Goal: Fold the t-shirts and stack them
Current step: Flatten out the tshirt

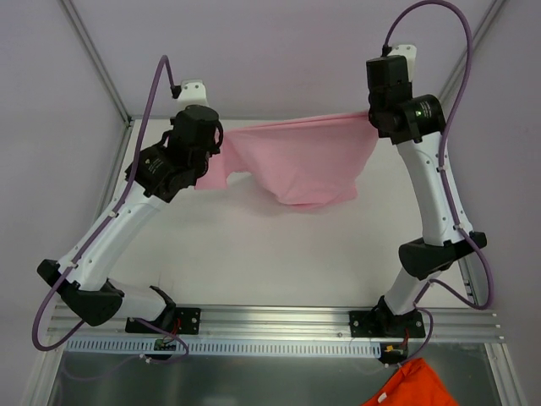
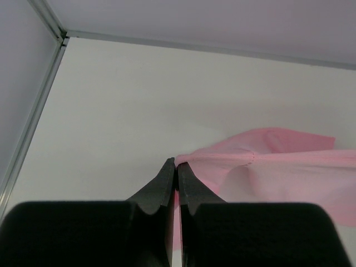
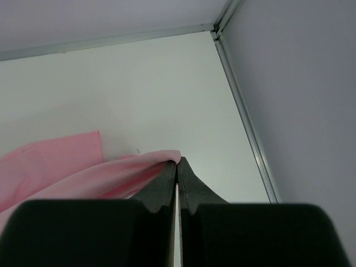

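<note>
1. Your left gripper [image 2: 177, 164], at the upper left of the overhead frame, is clamped on one edge of the pink t-shirt [image 1: 304, 165].
2. Your right gripper [image 3: 178, 162], at the upper right, pinches the opposite edge.
3. The shirt hangs stretched between them, upper middle, sagging toward the white table [image 1: 279, 254].
4. An orange cloth [image 1: 414, 385] shows at the bottom right edge.

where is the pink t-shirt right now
In the top view the pink t-shirt is stretched over the far half of the table, its ends pinched in the shut jaws of the left arm and right arm.
</note>
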Tool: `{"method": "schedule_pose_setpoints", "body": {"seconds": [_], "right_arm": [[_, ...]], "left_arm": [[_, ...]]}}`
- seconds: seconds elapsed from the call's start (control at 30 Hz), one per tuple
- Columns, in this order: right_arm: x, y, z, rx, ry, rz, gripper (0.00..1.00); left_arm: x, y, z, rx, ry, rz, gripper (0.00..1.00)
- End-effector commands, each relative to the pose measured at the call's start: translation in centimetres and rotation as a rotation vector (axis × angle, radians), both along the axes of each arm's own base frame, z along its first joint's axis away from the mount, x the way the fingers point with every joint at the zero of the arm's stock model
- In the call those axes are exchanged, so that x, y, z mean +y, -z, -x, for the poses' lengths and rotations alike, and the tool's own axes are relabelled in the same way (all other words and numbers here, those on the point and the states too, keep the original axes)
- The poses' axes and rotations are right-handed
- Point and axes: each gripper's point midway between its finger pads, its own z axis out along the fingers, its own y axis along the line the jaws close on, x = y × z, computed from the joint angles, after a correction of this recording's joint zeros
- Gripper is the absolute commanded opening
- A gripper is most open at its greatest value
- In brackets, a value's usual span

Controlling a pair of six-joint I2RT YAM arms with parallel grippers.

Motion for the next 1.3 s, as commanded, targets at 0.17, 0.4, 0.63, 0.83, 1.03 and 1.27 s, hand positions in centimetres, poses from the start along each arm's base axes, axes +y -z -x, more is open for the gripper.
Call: {"method": "schedule_pose_setpoints", "body": {"seconds": [0.17, 0.4, 0.63, 0.83, 1.03, 1.27], "right_arm": [[-6.7, -8.7, 3.3, -0.283, 0.257, 0.071, 0.01], [-8.1, -11.0, 4.7, -0.414, 0.303, 0.069, 0.01], [-7.6, -12.7, 4.7, -0.488, 0.273, 0.011, 0.01], [-7.4, -13.8, 4.9, -0.54, 0.25, -0.008, 0.01], [-6.6, -13.8, 4.9, -0.555, 0.184, -0.033, 0.01], [-6.6, -13.8, 5.5, -0.555, 0.159, -0.029, 0.01]], "left_arm": [[1.3, -4.1, -0.7, -0.091, -0.049, -0.029, 0.0], [1.2, -6.8, -0.1, -0.171, -0.014, 0.039, 0.0], [0.8, -10.0, 1.0, -0.251, 0.038, 0.122, 0.0], [1.2, -13.6, 2.6, -0.347, 0.077, 0.194, 0.0], [0.5, -17.0, 4.0, -0.418, 0.163, 0.253, 0.0], [0.0, -16.9, 5.8, -0.405, 0.227, 0.289, 0.0]]}}
